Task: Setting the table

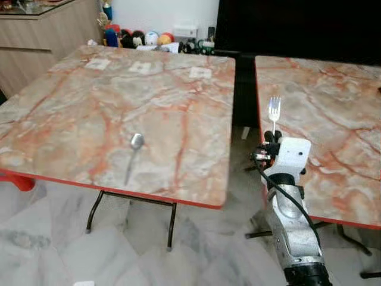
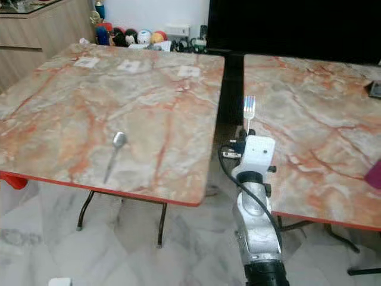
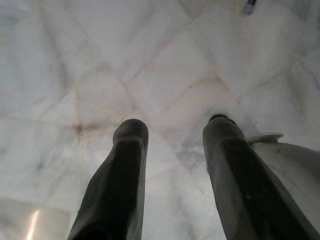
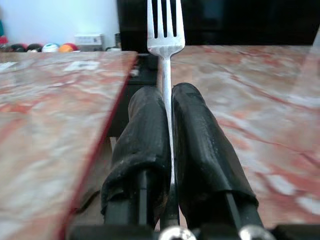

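Observation:
My right gripper (image 1: 271,136) is shut on a silver fork (image 1: 274,111), holding it about level with the tines forward. It hovers over the gap between the two marble tables, at the left edge of the right table (image 1: 333,119). In the right wrist view the fork (image 4: 165,30) sticks out from between the two black fingers (image 4: 145,135). A silver spoon (image 1: 134,154) lies on the left table (image 1: 119,101) near its front edge. My left gripper (image 3: 172,130) hangs open over the white floor.
Three small white cards (image 1: 200,72) lie along the far side of the left table. A wooden cabinet (image 1: 41,36) stands at the back left, with toys and balls (image 1: 143,39) on a raised surface by the wall. A dark object (image 2: 375,89) sits at the right table's far edge.

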Available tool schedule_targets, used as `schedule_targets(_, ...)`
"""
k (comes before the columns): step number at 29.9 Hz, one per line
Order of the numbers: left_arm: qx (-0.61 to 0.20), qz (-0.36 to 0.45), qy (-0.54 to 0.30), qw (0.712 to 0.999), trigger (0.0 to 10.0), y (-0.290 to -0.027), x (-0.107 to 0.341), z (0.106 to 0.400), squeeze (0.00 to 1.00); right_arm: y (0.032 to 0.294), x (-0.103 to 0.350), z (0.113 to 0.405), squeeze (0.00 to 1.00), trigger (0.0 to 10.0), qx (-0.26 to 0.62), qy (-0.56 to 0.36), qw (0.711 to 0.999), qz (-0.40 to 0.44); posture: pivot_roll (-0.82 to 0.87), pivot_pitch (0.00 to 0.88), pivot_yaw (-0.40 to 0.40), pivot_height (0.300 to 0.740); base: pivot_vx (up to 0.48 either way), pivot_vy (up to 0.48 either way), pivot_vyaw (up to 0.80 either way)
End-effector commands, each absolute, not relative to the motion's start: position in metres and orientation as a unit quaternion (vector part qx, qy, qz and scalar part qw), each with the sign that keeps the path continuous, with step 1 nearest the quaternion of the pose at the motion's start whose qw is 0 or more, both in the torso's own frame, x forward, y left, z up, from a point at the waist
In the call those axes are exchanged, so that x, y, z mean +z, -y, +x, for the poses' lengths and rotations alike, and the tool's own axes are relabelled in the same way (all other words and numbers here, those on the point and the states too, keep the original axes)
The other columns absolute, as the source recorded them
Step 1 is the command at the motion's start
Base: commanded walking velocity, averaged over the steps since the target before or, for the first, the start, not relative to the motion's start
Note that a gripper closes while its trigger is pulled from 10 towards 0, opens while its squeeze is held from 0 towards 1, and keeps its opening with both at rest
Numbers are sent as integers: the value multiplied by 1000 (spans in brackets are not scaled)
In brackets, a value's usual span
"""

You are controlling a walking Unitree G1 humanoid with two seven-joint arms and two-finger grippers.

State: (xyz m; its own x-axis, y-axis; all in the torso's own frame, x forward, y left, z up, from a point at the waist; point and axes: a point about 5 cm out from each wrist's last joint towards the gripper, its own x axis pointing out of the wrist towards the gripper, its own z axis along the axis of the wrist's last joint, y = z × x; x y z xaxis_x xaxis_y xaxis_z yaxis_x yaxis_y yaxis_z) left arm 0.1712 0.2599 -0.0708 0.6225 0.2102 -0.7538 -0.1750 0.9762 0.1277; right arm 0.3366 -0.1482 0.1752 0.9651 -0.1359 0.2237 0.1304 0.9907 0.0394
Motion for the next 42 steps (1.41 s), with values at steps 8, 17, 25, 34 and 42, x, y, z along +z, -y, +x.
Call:
schedule_targets(8,107,13,-435,894,10000,-255,-76,163,0,163,193,336,0,10000,-96,154,983,-1,0,152,38,740,0,-444,0)
schedule_targets(17,110,13,-434,894,10000,-256,-76,164,0,178,210,337,0,10000,-125,191,974,-4,-3,170,43,740,0,-443,0)
schedule_targets(25,111,14,-432,895,10000,-256,-75,166,0,185,224,334,0,10000,-134,224,965,12,-5,174,46,740,0,-442,-191)
schedule_targets(34,113,14,-431,895,10000,-256,-75,165,0,186,223,334,0,10000,-140,224,965,-2,0,176,42,740,0,-402,-438)
schedule_targets(42,118,8,-430,895,10000,-256,-75,164,0,181,211,341,0,10000,-113,179,977,-12,-5,167,44,740,0,-42,0)
